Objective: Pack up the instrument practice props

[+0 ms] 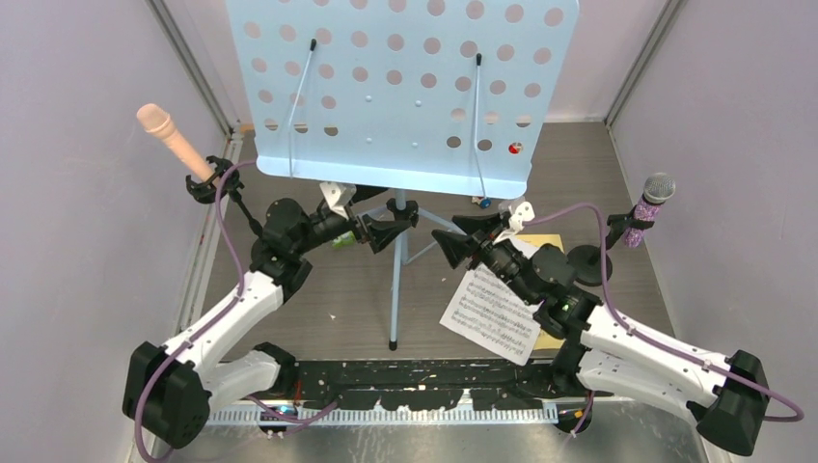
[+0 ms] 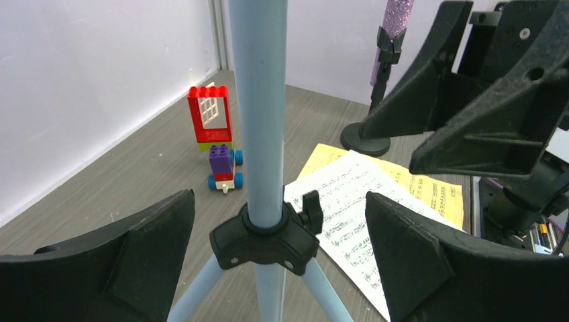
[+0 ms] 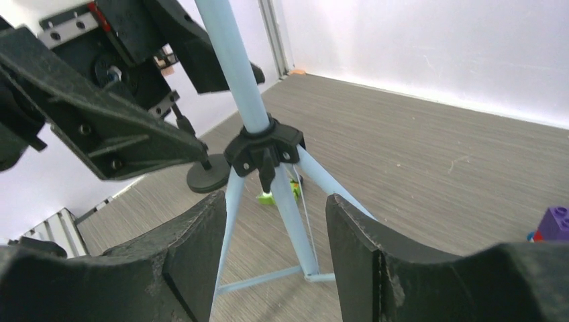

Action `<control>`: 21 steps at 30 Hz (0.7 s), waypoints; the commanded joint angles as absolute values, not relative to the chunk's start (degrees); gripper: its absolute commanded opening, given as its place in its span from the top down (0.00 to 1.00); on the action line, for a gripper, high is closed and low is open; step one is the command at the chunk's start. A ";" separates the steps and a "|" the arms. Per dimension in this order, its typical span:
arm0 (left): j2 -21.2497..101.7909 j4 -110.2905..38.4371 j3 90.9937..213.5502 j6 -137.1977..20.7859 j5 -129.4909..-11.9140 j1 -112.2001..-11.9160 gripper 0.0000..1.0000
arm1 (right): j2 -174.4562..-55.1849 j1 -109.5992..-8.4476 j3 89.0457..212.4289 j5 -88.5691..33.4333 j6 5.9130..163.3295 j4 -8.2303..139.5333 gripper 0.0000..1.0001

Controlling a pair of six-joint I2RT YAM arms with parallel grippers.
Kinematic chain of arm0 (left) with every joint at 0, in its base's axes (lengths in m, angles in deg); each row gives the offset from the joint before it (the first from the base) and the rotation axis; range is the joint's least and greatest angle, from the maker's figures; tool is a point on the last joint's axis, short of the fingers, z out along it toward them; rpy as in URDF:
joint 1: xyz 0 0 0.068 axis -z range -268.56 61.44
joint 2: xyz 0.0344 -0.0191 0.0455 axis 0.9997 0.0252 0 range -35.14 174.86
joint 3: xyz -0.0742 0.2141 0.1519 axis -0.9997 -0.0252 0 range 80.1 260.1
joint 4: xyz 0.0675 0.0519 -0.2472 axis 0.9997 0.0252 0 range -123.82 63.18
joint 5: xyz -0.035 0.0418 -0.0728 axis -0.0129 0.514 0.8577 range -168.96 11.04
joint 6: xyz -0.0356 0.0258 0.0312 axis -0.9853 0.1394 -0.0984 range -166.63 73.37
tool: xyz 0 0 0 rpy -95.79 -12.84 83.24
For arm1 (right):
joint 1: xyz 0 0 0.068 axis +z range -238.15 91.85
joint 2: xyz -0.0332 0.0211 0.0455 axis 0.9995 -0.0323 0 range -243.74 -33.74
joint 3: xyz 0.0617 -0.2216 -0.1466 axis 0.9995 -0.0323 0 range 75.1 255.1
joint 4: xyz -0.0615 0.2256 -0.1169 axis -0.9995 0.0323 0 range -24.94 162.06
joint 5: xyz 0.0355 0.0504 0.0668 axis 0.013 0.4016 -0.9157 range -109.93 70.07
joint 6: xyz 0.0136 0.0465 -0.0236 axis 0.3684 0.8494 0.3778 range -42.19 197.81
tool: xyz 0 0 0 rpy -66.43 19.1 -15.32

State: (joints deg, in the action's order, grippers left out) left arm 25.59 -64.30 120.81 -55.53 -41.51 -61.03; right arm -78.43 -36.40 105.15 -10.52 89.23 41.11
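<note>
music rack: upright at centre top of the top frame. Pale-blue perforated panel, tripod feet on the tabletop.
left gripper: fingers apart, either side of the rack's pole. The left wrist view shows a gap on both sides, no contact.
right gripper: fingers apart as well, facing the pole from the right. The black tripod collar sits in the gap in its wrist view, untouched.
top view only: peach microphone at upper left, clipped in a black holder; full rack panel.
purple microphone: right edge of the top frame, upright in its mic holder, whose round base is near the sheets.
left wrist view adds: toy brick car left of the pole, almost all hidden under the panel from above.
sheets: white score sheet lies on top of the yellow score sheet, lower right of the pole. The print is readable only at the wrist.
right wrist view adds: green block on the tabletop behind the tripod legs. A second round black base is at centre left.
surface: grey wood-grain tabletop, light scuffs.
room: pale lilac walls on three sides, metal strips in the back corners.
</note>
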 commanded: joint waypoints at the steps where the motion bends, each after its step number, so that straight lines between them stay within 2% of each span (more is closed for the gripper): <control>1: 21.14 -71.29 117.79 -57.47 -44.13 -60.96 0.00 | -81.34 -36.21 108.76 -12.19 87.23 31.52 0.38; 6: 15.52 -70.51 113.03 -57.88 -45.08 -60.96 0.00 | -86.69 -36.25 112.58 -13.97 87.59 28.64 0.38; 14: 6.66 -66.79 105.72 -59.81 -47.11 -60.87 0.02 | -96.07 -36.36 112.13 -23.06 88.20 14.13 0.41; 21: 2.13 -64.05 102.39 -59.29 -48.44 -60.87 0.02 | -100.05 -36.50 106.37 -27.77 94.13 1.44 0.43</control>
State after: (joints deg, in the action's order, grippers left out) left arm 3.78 -64.54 102.98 -59.07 -47.02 -61.03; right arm -99.23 -36.43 109.25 -24.64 90.84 14.16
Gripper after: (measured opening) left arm 0.985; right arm 0.575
